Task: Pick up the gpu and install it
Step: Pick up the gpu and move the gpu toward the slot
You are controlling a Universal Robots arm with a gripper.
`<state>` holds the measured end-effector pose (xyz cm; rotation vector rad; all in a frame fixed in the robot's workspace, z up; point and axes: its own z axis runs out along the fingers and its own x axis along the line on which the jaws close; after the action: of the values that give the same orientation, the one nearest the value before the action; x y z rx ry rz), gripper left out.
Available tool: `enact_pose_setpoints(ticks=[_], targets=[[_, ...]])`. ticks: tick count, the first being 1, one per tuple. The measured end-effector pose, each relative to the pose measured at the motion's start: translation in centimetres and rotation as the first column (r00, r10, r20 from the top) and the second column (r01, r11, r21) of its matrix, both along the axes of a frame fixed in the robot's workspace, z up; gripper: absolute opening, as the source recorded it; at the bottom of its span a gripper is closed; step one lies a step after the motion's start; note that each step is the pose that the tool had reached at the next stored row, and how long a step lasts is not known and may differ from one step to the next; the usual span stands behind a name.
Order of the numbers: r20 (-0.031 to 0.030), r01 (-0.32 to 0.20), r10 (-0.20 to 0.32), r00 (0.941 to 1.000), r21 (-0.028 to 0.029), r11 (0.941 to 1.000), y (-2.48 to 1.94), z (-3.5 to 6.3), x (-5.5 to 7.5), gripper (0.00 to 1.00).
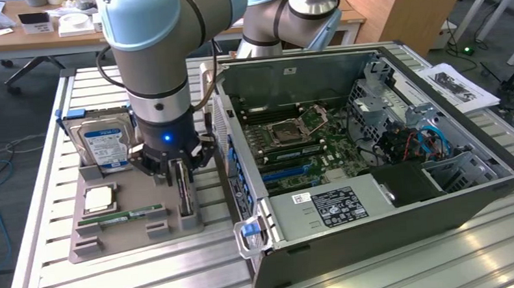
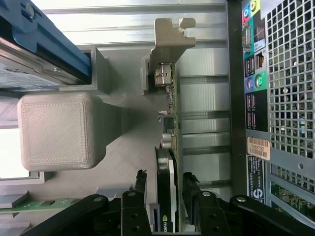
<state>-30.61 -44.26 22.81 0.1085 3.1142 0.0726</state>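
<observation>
While the black claw [image 2: 165, 176] hangs wide astride the thin dark gpu card [image 2: 169, 147], upright on edge along the grey plastic tray's [image 1: 122, 238] edge nearest the open computer case [image 1: 370, 145], the pick-up looks in hand, calling for a square squeeze on both faces.

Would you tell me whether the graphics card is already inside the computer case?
No, the graphics card stands on edge in the tray beside the case, between the gripper's open fingers.
</observation>
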Motion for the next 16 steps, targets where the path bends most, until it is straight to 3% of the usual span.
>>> enact_pose_setpoints(ticks=[14, 16], targets=[[0.0001, 0.0, 0.0, 1.0, 0.0001, 1.0, 0.0, -0.05, 0.0, 0.43], [0.0001, 0.0, 0.0, 1.0, 0.0002, 1.0, 0.0, -0.05, 0.0, 0.35]])
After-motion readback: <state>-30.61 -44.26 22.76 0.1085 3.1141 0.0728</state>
